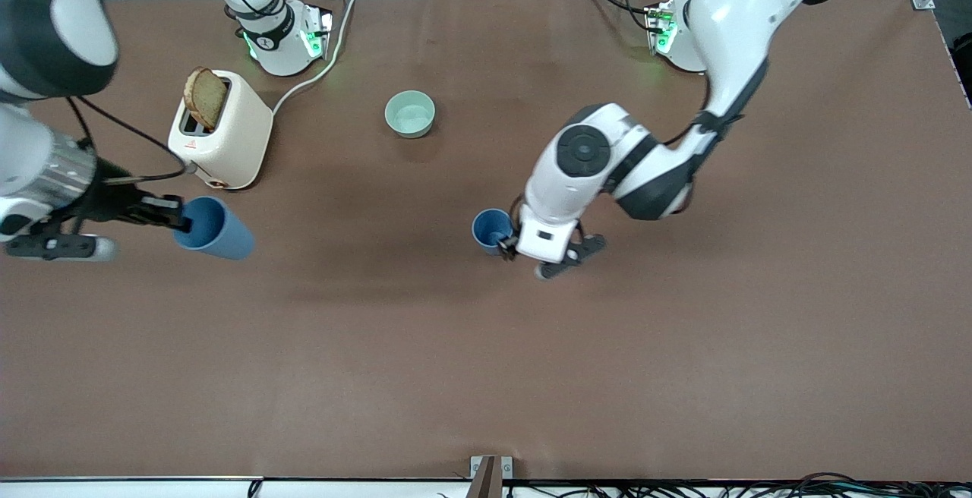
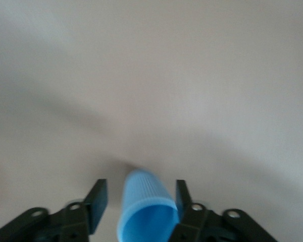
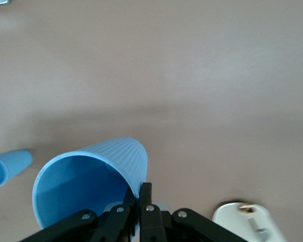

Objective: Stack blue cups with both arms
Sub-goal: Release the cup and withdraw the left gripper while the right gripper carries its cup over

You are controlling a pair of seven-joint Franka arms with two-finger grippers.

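Open table (image 1: 471, 361) between cups; toaster (image 1: 220, 130), green bowl (image 1: 410, 113) farther back.

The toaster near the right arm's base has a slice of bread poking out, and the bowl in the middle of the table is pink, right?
Nearly. The toaster does hold a slice of bread, but the bowl is pale green, not pink, as the front view shows.

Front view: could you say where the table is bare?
Bare: brown table's strip nearest the camera, and between right gripper's matte blue tapered cup and left gripper astride its twin. Crowded: by cream toaster, pale green bowl.
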